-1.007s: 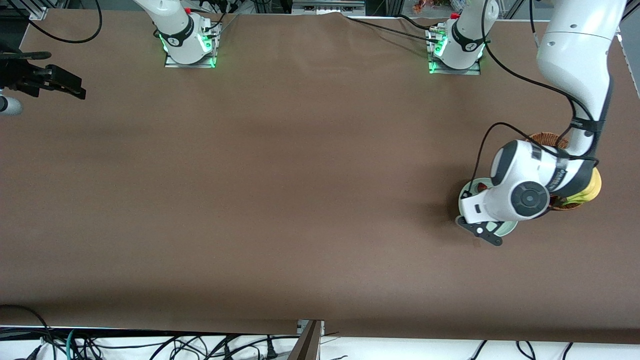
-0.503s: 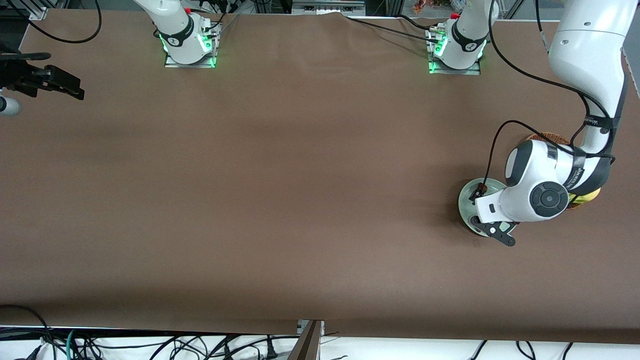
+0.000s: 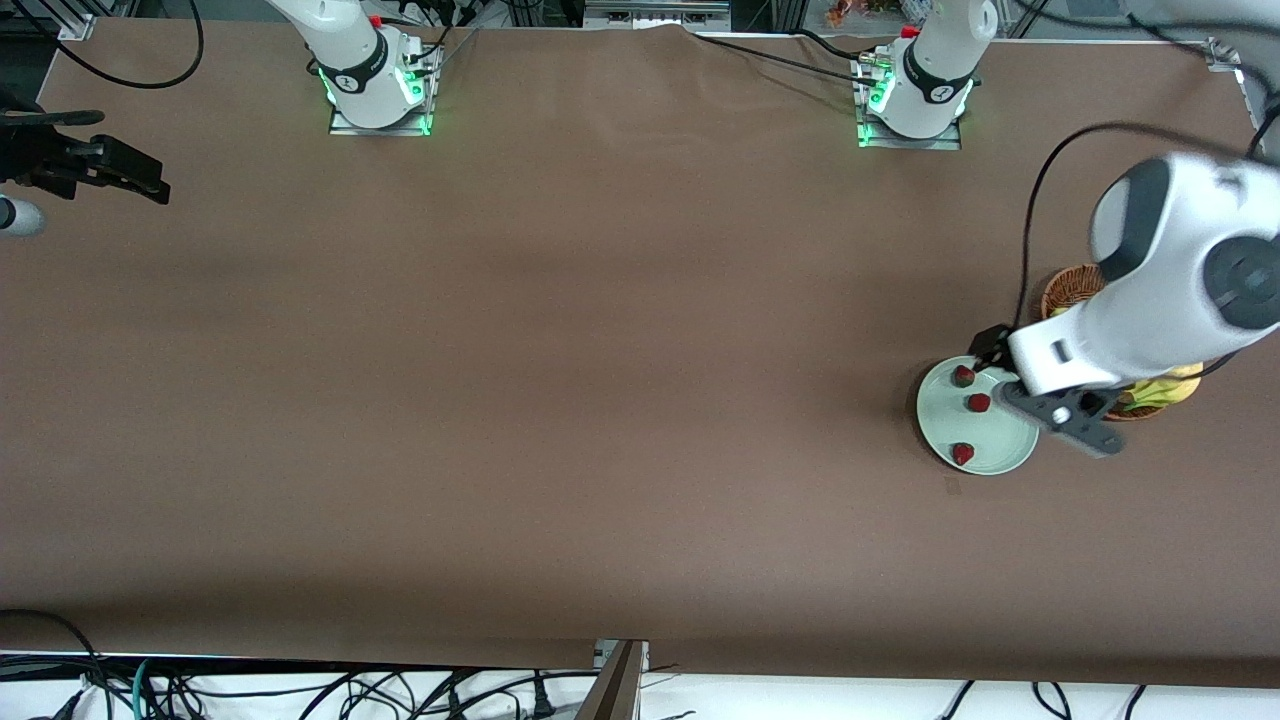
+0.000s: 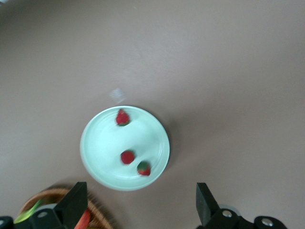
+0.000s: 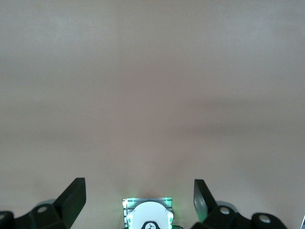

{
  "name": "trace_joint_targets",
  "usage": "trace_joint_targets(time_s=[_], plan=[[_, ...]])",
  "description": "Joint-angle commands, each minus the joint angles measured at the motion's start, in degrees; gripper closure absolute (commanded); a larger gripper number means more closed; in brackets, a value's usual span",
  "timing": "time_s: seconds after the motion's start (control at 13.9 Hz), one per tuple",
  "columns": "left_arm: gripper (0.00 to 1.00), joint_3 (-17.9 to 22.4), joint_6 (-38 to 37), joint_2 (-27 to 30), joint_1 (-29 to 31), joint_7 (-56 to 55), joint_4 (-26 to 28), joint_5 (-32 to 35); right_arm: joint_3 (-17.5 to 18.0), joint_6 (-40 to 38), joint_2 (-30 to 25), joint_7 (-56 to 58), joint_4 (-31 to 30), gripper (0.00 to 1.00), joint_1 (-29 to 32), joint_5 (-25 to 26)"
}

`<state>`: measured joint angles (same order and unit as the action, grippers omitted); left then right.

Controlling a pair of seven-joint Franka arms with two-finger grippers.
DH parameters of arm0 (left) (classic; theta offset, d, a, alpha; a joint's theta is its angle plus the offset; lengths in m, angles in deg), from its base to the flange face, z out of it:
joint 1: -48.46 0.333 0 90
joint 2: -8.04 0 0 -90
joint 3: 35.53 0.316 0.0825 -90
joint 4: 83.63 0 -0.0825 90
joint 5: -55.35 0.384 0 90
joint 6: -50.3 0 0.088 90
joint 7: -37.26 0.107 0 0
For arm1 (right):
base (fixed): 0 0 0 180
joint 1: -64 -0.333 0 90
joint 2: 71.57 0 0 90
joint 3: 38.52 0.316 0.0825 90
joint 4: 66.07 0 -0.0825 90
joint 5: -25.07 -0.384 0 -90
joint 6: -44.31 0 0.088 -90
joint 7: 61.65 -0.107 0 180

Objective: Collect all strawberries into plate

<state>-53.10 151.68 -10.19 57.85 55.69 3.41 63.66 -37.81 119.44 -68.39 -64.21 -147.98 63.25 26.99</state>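
Observation:
The pale mint-green plate (image 3: 1002, 438) sits on the table at the left arm's end, beside the wicker basket. Three strawberries lie on it: one (image 3: 963, 376) at its farther rim, one (image 3: 979, 403) near its middle, one (image 3: 962, 453) at its nearer rim. In the left wrist view the plate (image 4: 102, 143) holds the same berries (image 4: 123, 117), (image 4: 127, 157), (image 4: 144, 168). My left gripper (image 3: 1040, 395) is open and empty, raised over the gap between plate and basket; it also shows in the left wrist view (image 4: 138, 210). My right gripper (image 3: 100, 165) is open and empty, waiting at the right arm's end (image 5: 138, 202).
A brown wicker basket (image 3: 1072, 285) with a yellow banana (image 3: 1165, 390) stands beside the plate, partly hidden by the left arm; its rim shows in the left wrist view (image 4: 52, 198). The right wrist view shows the base of another robot arm at the table's far edge. Cables hang at the table's near edge.
The left arm has risen and swung away from over the plate toward the basket, uncovering the three strawberries on the plate. The right arm has not moved.

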Motion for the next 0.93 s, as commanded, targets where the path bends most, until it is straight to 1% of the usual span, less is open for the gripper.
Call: trace_joint_targets(time_s=[0.0,0.14,0.22,0.29,0.36,0.43,0.58,0.65,0.86], plan=[[0.00,0.4,-3.5,4.6,1.2,-3.0,-2.5,-1.5,0.7,-0.4,0.5,0.9,1.5,0.00,0.6,1.0],[0.00,1.0,-5.9,6.4,1.5,-5.5,-4.1,-1.8,0.6,-0.4,0.5,0.9,1.5,0.00,0.6,1.0],[0.00,3.0,-6.1,7.5,1.4,-7.0,-3.9,-3.6,0.6,-0.4,0.5,0.9,1.5,0.00,0.6,1.0],[0.00,6.0,-6.3,9.8,0.7,-8.7,-2.9,-6.1,0.6,-0.3,0.5,0.9,1.5,0.00,0.6,1.0],[0.00,10.1,-6.2,11.7,-0.9,-10.1,-0.9,-9.9,0.7,-0.3,0.5,0.8,1.5,0.00,0.6,1.0],[0.00,15.1,-6.0,14.2,-3.8,-10.6,1.4,-13.0,0.7,-0.3,0.5,0.9,1.5,0.00,0.6,0.9],[0.00,21.7,-6.0,17.1,-10.2,-11.3,5.4,-12.9,0.7,-0.3,0.5,0.9,1.5,0.00,0.6,1.0],[0.00,23.4,-6.0,17.2,-12.3,-13.0,5.9,-12.6,0.6,-0.3,0.5,0.9,1.5,0.00,0.6,0.9],[0.00,23.4,-5.8,17.3,-12.8,-15.5,6.1,-11.8,0.6,-0.4,0.5,0.9,1.5,0.00,0.6,0.9]])
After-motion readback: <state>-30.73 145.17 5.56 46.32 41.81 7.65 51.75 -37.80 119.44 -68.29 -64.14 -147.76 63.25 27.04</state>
